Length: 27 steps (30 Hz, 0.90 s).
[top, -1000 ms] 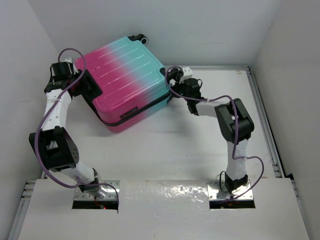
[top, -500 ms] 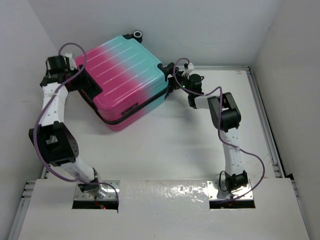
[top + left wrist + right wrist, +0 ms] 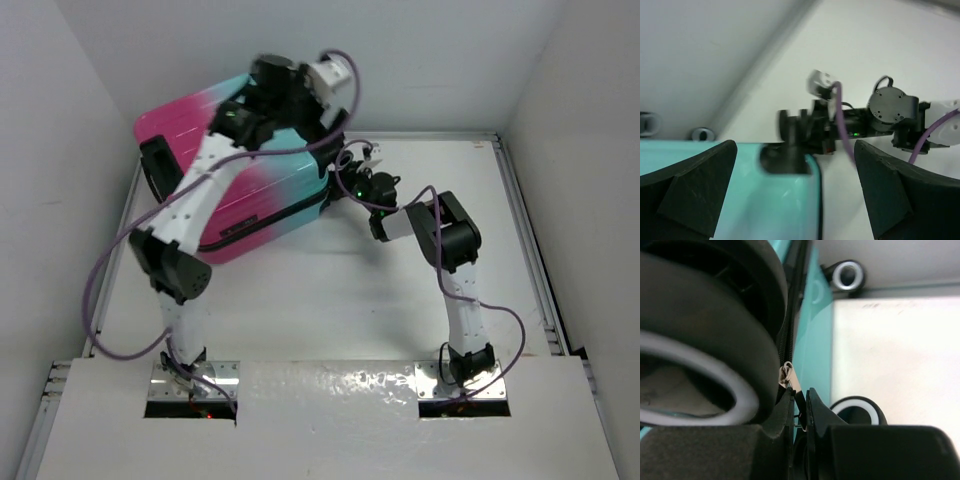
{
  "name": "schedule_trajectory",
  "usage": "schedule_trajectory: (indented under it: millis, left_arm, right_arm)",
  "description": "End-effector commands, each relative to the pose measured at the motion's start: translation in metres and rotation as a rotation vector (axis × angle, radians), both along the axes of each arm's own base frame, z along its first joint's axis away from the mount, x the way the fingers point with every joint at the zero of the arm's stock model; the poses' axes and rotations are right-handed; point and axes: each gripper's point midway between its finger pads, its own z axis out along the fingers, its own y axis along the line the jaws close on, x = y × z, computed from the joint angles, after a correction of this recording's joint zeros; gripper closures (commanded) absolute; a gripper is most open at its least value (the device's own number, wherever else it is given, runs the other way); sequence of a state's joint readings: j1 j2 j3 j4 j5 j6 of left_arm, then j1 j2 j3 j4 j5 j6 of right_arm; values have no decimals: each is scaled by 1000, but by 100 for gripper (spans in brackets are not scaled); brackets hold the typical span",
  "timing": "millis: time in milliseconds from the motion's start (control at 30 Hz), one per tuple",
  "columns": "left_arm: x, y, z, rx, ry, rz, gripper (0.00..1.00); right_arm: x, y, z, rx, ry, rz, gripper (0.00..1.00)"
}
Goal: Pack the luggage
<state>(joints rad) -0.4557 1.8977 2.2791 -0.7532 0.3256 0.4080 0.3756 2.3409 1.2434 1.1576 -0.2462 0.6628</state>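
Note:
The luggage [image 3: 180, 135], a ribbed pink-to-turquoise hard shell, lies closed at the back left of the table. My left arm arches over its top. The left gripper [image 3: 290, 105] hangs open above the turquoise end. In the left wrist view that gripper [image 3: 795, 147] has wide-apart fingers [image 3: 690, 185] framing the turquoise shell [image 3: 785, 210] and my dark right gripper [image 3: 787, 155], touching nothing. My right gripper [image 3: 340, 187] sits at the luggage's right corner. In the right wrist view it [image 3: 800, 400] is shut on the metal zipper pull [image 3: 788, 374], beside the black zipper track and a large wheel [image 3: 705, 340].
White walls close in behind and on both sides of the table [image 3: 400, 300]. Two more wheels [image 3: 849, 275] [image 3: 857, 412] show beside the turquoise shell [image 3: 812, 340]. The right arm's wrist [image 3: 890, 105] and purple cable lie just past the luggage corner.
My left arm has swung from the luggage's left side up over its top to the turquoise end, and its gripper has opened. The luggage has shifted. The right gripper keeps its hold.

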Motion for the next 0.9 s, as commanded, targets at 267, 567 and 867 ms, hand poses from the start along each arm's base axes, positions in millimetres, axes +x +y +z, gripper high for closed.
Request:
schedule_trajectory:
  millis: [267,567,867]
  left_arm:
    - [-36,-20,-97,243,181,-250,0]
    - [-64,7,-90,299,187,-397,13]
    - [-45,65,25,-364,148,-320,0]
  right_arm:
    - [-159,102,32,110,-45,323,100]
    - [-161,104,36,74,-75,346,100]
    - [-162,108,34,45,-84,365,100]
